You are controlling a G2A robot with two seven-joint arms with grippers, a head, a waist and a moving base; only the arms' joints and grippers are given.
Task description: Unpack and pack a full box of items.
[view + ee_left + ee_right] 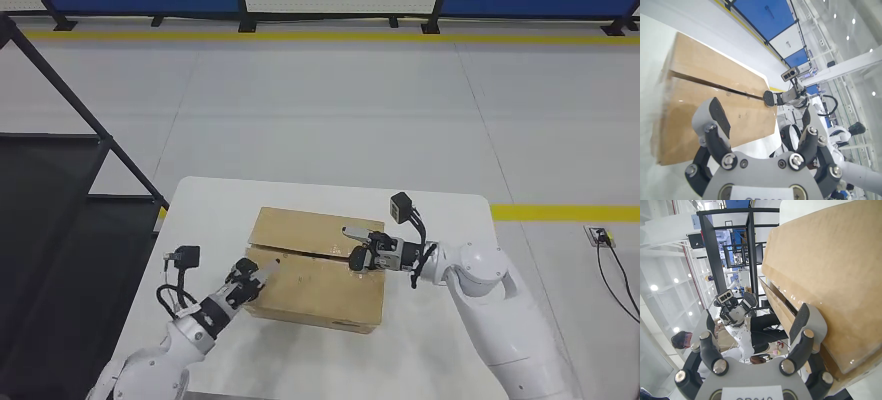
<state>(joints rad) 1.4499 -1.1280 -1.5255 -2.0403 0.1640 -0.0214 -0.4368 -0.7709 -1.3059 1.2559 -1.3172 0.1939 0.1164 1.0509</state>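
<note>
A brown cardboard box (315, 270) lies in the middle of the white table (430, 345), its top flaps folded down and meeting at a dark seam (715, 86). My left gripper (262, 270) is open at the box's near left corner, just above the top flap (761, 108). My right gripper (350, 247) is open over the right end of the seam. One of its fingers (803, 321) rests against the flap edge (778, 298), which is lifted a little. The box (825, 272) contents are hidden.
A black metal frame (60, 200) with dark panels stands beside the table's left side. Bare table surface runs in front of the box and to its right. Each wrist view shows the other arm's gripper (769, 98) (749, 298) across the box.
</note>
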